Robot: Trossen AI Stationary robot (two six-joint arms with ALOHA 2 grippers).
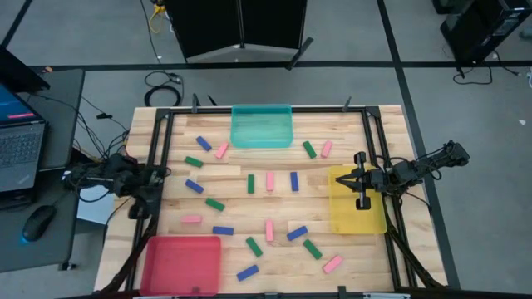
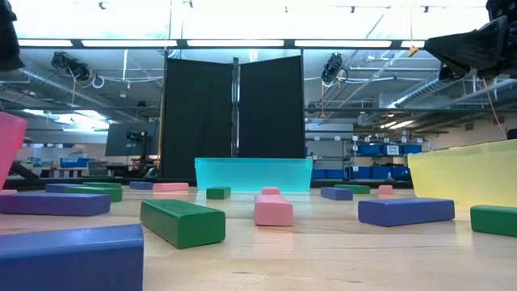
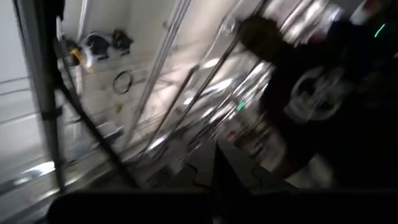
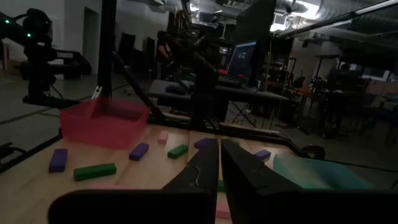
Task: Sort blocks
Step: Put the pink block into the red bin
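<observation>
Overhead, blocks (image 1: 269, 180) scattered mid-table; right gripper (image 1: 359, 180) jaws clenched over yellow tray's (image 1: 357, 218) edge; left jaws unclear.

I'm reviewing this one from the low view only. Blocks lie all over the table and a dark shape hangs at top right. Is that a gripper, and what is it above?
Observer: Yes. From above, the right gripper hovers over the far end of the yellow tray.
Operator: Is it holding a block?
Observer: No. Its wrist view shows the fingers shut with nothing between them.
Operator: Where's the left arm?
Observer: The left gripper is moving at the table's left edge, clear of the blocks.
Operator: Has anything been sorted?
Observer: From above, the yellow tray, red tray and teal tray show no blocks inside.
</observation>
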